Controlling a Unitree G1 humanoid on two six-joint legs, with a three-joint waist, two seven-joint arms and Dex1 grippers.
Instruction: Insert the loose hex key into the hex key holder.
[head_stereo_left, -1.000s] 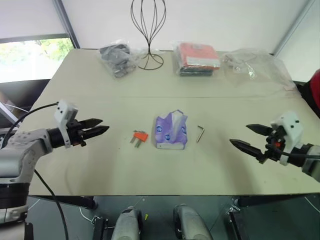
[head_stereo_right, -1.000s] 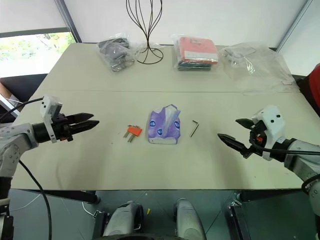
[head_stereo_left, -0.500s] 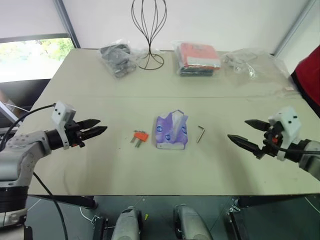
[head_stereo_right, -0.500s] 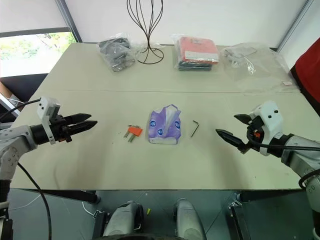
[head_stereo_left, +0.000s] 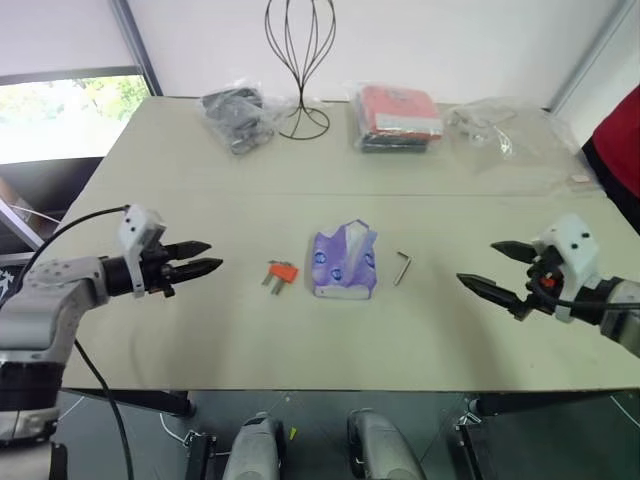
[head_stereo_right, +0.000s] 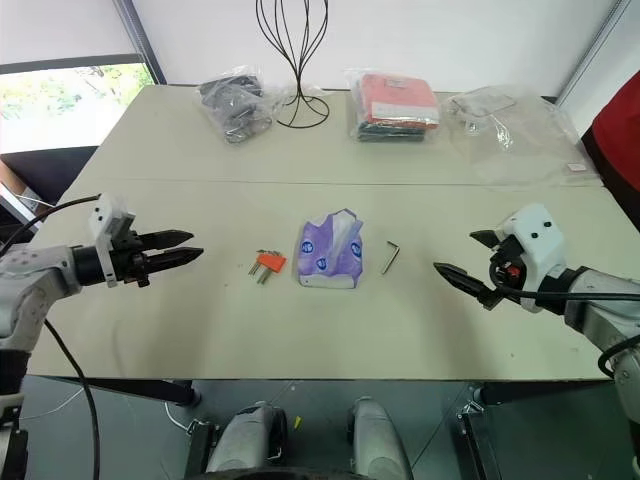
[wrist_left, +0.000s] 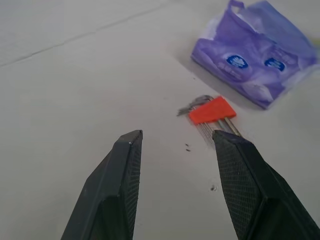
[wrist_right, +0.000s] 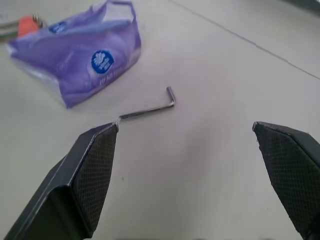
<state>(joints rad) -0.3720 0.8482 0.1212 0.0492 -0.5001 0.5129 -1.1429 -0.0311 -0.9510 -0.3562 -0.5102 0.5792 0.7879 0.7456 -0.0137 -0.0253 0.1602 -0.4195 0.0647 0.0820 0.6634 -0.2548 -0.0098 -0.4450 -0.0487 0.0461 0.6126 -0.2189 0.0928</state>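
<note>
I have both claws released and empty, each hovering above the surface (head_stereo_left: 200, 340) at opposite sides. The left claw (head_stereo_left: 205, 258) has its jaws moderately parted and points at the hex key holder (head_stereo_left: 281, 272); the right claw (head_stereo_left: 493, 270) stands wide open, aimed at the loose hex key (head_stereo_left: 401, 267).

The loose hex key lies flat just to the right of the purple packet (head_stereo_left: 343, 262); the holder lies just to the packet's left, its metal keys pointing toward me. Key and holder are apart, with the packet between them.

Handling judgement: the key is thin, rigid steel, light and likely slippery. Lying flat, it offers little height to pinch, so I would grip across the long leg near the bend and expect it to roll or skate. The holder is small hard plastic, light enough to shift when pushed; I would clamp its orange body, not the protruding keys. The packet is soft and may snag a jaw.
</note>
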